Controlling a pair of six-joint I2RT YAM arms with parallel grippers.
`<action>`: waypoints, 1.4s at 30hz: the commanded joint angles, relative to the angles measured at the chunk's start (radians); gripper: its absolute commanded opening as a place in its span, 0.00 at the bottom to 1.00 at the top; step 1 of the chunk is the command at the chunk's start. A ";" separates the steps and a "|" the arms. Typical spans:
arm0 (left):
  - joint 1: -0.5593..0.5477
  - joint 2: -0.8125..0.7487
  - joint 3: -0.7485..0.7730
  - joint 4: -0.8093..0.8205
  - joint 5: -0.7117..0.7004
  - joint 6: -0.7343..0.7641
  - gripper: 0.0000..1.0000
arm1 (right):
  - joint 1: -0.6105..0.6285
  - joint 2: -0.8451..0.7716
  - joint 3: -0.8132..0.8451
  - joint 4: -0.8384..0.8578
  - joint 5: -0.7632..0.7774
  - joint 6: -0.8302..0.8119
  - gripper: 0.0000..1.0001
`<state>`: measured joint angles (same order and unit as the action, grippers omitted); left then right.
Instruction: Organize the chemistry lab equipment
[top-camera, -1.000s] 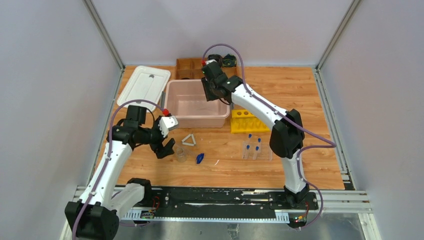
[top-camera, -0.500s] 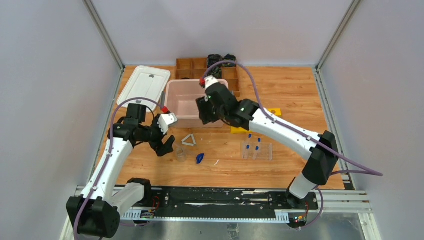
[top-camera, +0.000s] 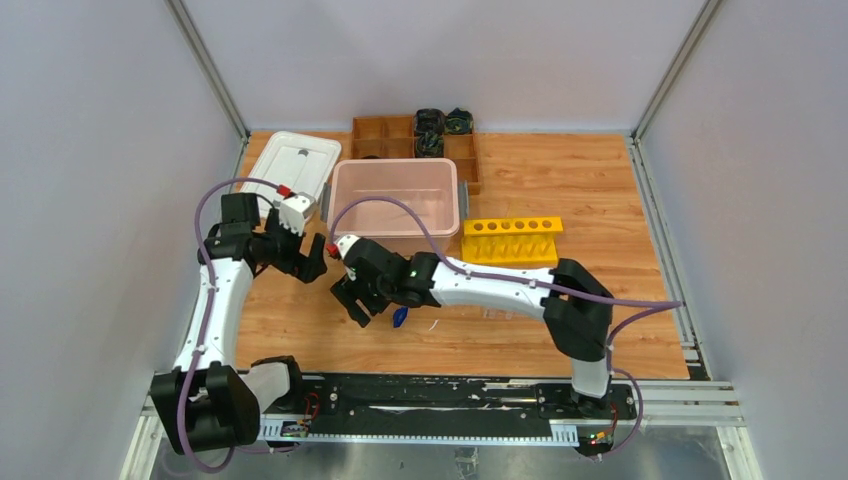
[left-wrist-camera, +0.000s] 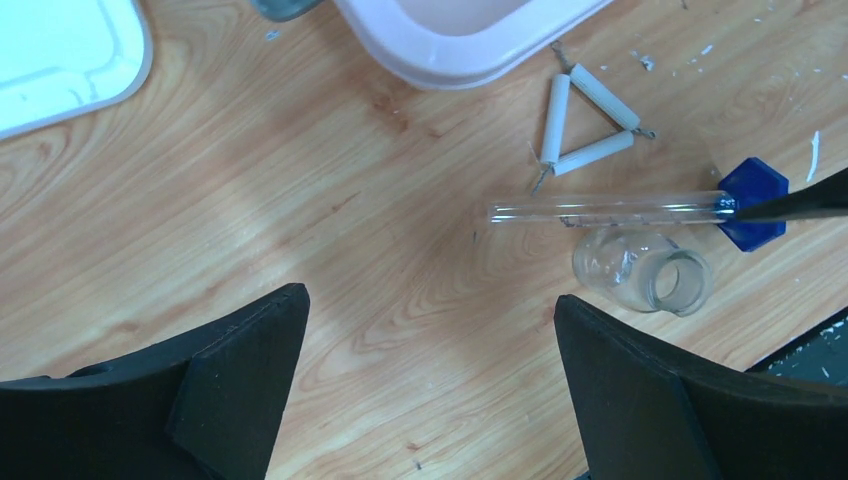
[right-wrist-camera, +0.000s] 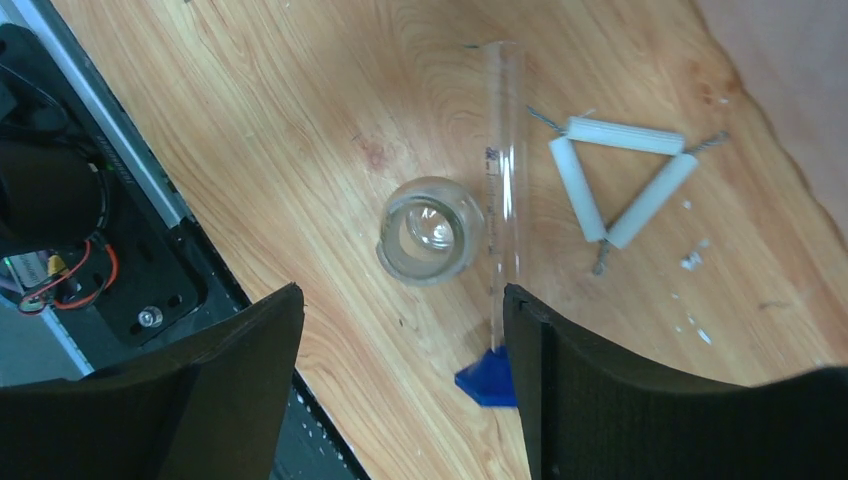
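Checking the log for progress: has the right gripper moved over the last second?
Yes. The right gripper swung from over the pink bin's far rim nearer and leftward, now in front of the bin, above the glass flask.

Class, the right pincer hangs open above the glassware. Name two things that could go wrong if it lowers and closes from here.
1. The clear tube lies close beside the little flask, its blue-based end under one finger of the open right pincer; lowering may strike it or pinch glass against glass.
2. In the top view the open left pincer is close by; the arms might collide.
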<state>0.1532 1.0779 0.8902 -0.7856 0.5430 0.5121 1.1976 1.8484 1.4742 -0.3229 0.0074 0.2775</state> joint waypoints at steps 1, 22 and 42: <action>0.033 0.005 0.032 0.027 -0.011 -0.045 0.99 | 0.013 0.081 0.083 0.009 -0.034 -0.027 0.76; 0.061 0.048 0.020 0.009 -0.020 -0.001 0.98 | 0.016 0.151 0.130 0.016 0.050 -0.056 0.11; 0.062 0.032 0.003 -0.018 0.019 0.060 0.96 | -0.216 -0.138 0.303 -0.148 0.062 -0.041 0.00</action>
<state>0.2066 1.1248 0.8909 -0.7918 0.5323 0.5488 1.0740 1.6901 1.7294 -0.4339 0.0490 0.2367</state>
